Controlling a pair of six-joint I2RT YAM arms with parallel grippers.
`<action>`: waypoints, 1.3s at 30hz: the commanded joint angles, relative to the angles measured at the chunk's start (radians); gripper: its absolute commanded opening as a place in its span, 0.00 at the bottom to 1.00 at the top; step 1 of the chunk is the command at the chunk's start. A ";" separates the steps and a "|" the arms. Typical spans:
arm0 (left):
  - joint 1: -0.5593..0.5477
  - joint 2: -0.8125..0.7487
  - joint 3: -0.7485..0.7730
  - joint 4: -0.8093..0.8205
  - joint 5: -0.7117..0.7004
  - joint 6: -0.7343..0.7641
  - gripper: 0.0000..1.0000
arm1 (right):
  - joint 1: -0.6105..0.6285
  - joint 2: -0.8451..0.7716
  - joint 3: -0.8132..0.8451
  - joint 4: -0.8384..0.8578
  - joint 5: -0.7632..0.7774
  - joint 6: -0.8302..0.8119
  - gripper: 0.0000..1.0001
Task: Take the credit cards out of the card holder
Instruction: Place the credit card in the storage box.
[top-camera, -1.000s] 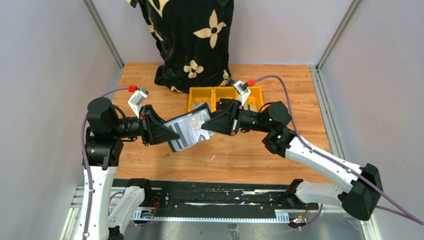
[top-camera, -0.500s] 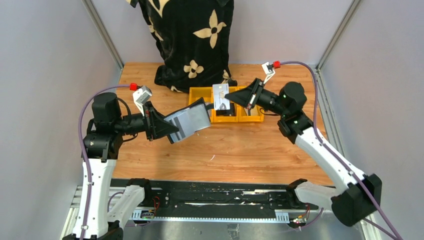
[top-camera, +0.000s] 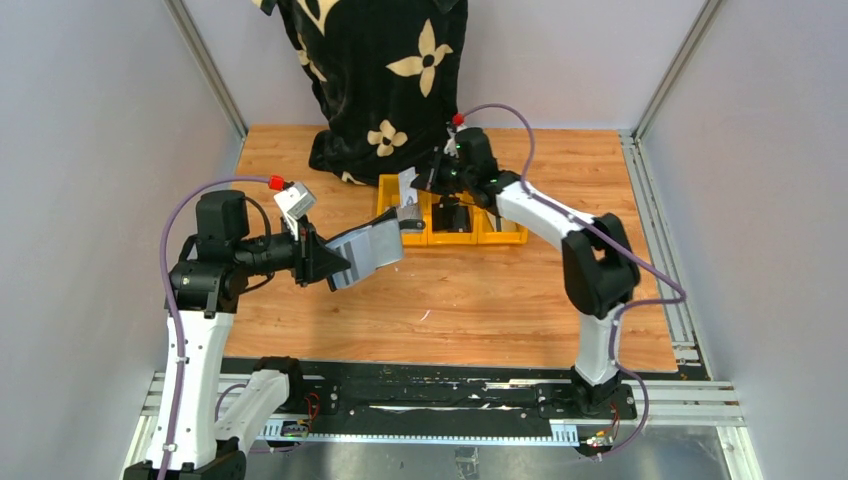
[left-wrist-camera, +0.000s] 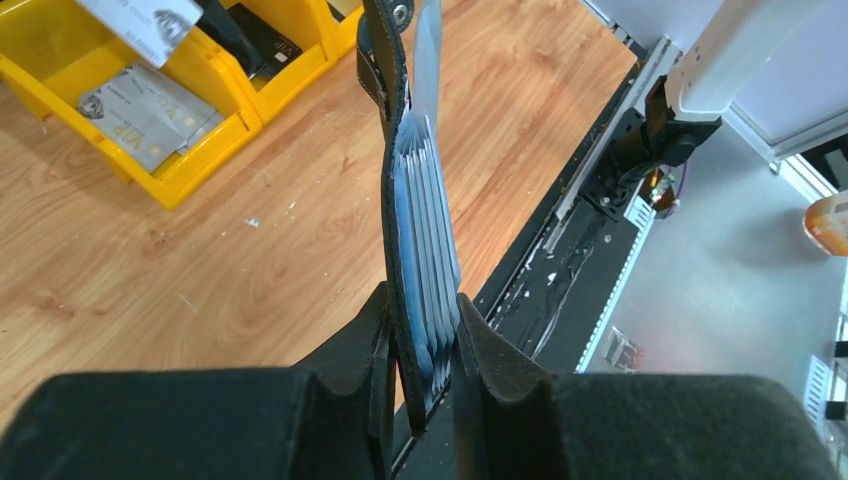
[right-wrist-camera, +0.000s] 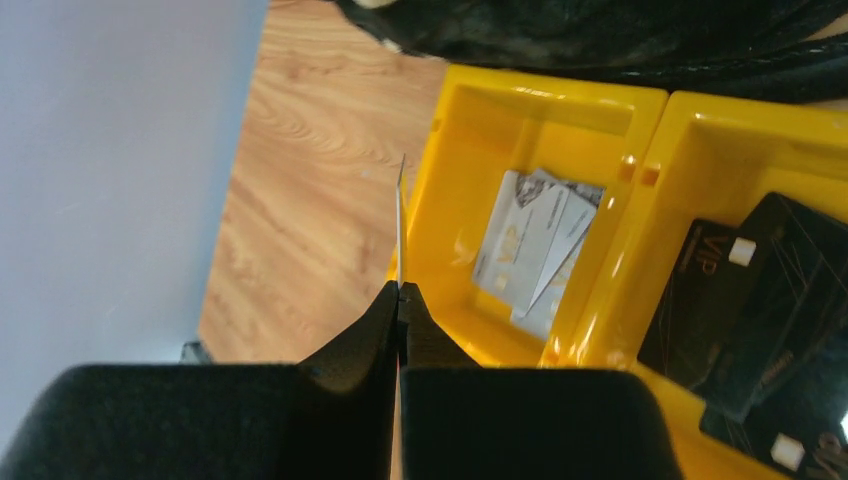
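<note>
Left end effector (left-wrist-camera: 421, 335) clamps the flat black leather card holder (left-wrist-camera: 420, 230); right end effector (right-wrist-camera: 399, 298) pinches a thin pale card (top-camera: 407, 186).

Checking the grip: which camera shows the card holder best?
Left wrist: the card holder appears close up and edge-on, its grey-blue slot layers clamped in the left pincer. Top external shows it small, its grey-blue inside facing the camera. Right wrist does not show it.

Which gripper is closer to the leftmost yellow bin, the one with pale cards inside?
Right. The right gripper holds a card at the edge of that bin; the left gripper is farther back toward the arm bases, clamping the card holder.
</note>
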 joint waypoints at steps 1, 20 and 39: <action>-0.001 -0.018 0.003 -0.020 -0.011 0.055 0.00 | 0.065 0.136 0.153 -0.112 0.175 -0.034 0.00; -0.001 -0.041 0.021 -0.066 -0.005 0.112 0.00 | 0.119 0.218 0.293 -0.207 0.325 -0.018 0.47; -0.002 -0.068 0.010 -0.077 0.117 0.125 0.00 | 0.234 -0.443 -0.034 -0.101 -0.546 -0.287 0.82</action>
